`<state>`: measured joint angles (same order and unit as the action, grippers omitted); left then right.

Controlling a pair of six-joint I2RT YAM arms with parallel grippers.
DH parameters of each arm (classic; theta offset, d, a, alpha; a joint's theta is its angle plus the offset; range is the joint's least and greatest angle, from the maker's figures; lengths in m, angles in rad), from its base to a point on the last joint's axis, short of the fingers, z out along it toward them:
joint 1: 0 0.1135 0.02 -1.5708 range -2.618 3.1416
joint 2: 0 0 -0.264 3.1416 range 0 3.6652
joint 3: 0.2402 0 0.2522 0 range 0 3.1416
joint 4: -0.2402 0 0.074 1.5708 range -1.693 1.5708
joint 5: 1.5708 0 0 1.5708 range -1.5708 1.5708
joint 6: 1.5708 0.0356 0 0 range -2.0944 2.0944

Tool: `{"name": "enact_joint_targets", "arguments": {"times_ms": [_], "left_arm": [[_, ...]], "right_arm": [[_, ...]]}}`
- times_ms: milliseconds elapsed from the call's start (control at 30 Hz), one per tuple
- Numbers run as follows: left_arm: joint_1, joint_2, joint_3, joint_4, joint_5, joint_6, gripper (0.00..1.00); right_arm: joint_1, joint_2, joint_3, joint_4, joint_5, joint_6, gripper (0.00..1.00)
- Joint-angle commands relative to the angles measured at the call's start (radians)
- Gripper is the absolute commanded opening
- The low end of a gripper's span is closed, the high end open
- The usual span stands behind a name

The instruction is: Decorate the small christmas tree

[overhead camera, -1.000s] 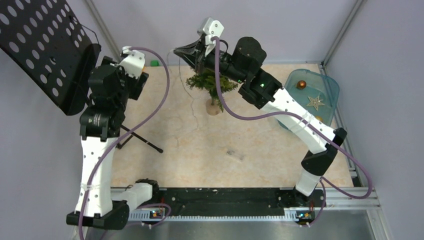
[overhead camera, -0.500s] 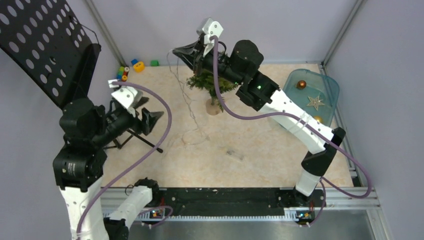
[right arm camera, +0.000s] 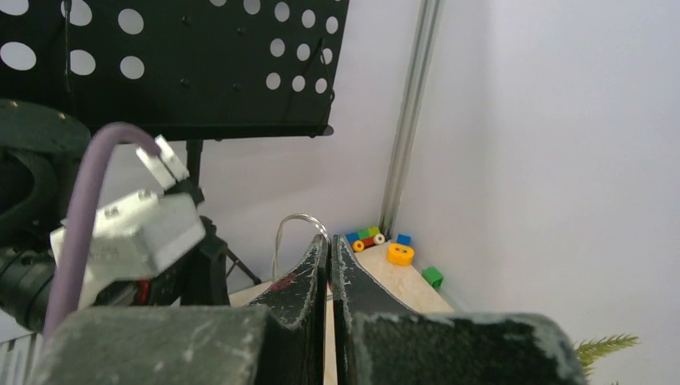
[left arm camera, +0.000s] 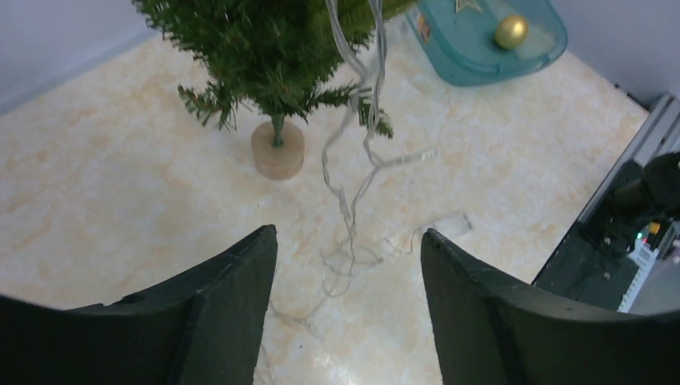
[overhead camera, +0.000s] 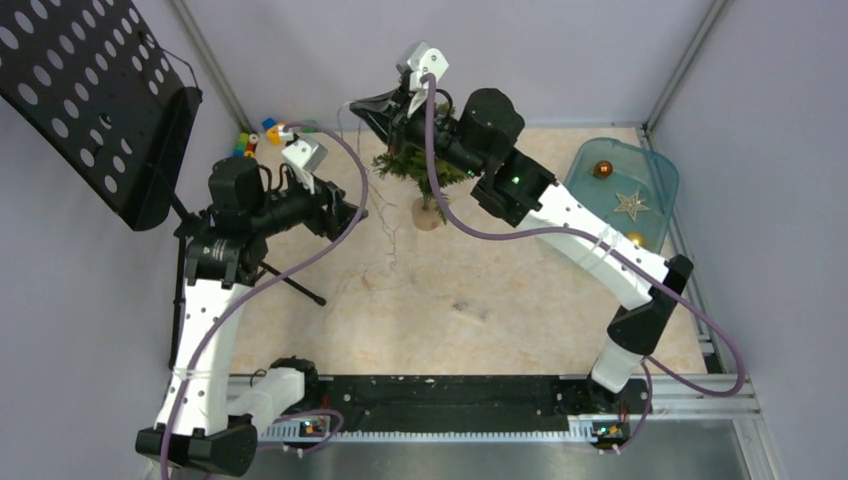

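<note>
The small christmas tree (overhead camera: 425, 168) stands on its pale round base (left arm camera: 277, 150) at the back middle of the table. Above and left of its top, my right gripper (overhead camera: 366, 106) is shut on a thin clear light string (right arm camera: 298, 220), which loops out past the fingertips (right arm camera: 321, 249). From there the string (overhead camera: 385, 235) hangs down beside the tree and ends in a loose tangle (left arm camera: 346, 241) on the table. My left gripper (overhead camera: 348, 212) hovers left of the tree. Its jaws stand wide apart and hold nothing, and the left wrist view shows my left gripper (left arm camera: 349, 241) above the tangle.
A teal tray (overhead camera: 655, 170) at the back right holds a star (overhead camera: 631, 205) and ball ornaments (overhead camera: 603, 169). A black perforated music stand (overhead camera: 90, 90) fills the back left, its leg (overhead camera: 295, 285) reaching over the table. Toy blocks (overhead camera: 272, 130) lie in the back left corner.
My left arm has swung from the back left, down toward the near left, then right toward the tree and hanging string. The right gripper has kept still, holding the string up.
</note>
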<state>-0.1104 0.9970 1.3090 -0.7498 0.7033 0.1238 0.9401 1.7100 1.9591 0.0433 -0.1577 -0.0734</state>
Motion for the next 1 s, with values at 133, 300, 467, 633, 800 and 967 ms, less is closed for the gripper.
{"name": "enact_joint_targets", "arguments": {"times_ms": [133, 300, 467, 633, 800, 967], "left_arm": [[-0.005, 0.071, 0.019, 0.276, 0.017, -0.176, 0.52], [-0.005, 0.068, -0.014, 0.338, -0.066, -0.153, 0.45], [-0.005, 0.078, -0.037, 0.394, 0.049, -0.203, 0.48], [-0.003, 0.062, -0.043, 0.299, 0.153, -0.092, 0.49], [-0.003, 0.033, -0.076, 0.323, 0.218, -0.033, 0.57], [-0.007, 0.074, -0.084, 0.436, 0.21, -0.161, 0.55]], "right_arm": [[0.009, -0.085, -0.027, 0.051, 0.002, 0.009, 0.0], [0.008, -0.107, -0.048, 0.068, -0.016, 0.016, 0.0], [0.009, -0.122, -0.067, 0.091, -0.02, 0.027, 0.0], [0.008, -0.131, -0.073, 0.082, -0.01, 0.014, 0.0], [0.009, -0.143, -0.082, 0.077, -0.006, 0.001, 0.0], [0.009, -0.166, -0.114, 0.1, -0.019, 0.01, 0.0]]}}
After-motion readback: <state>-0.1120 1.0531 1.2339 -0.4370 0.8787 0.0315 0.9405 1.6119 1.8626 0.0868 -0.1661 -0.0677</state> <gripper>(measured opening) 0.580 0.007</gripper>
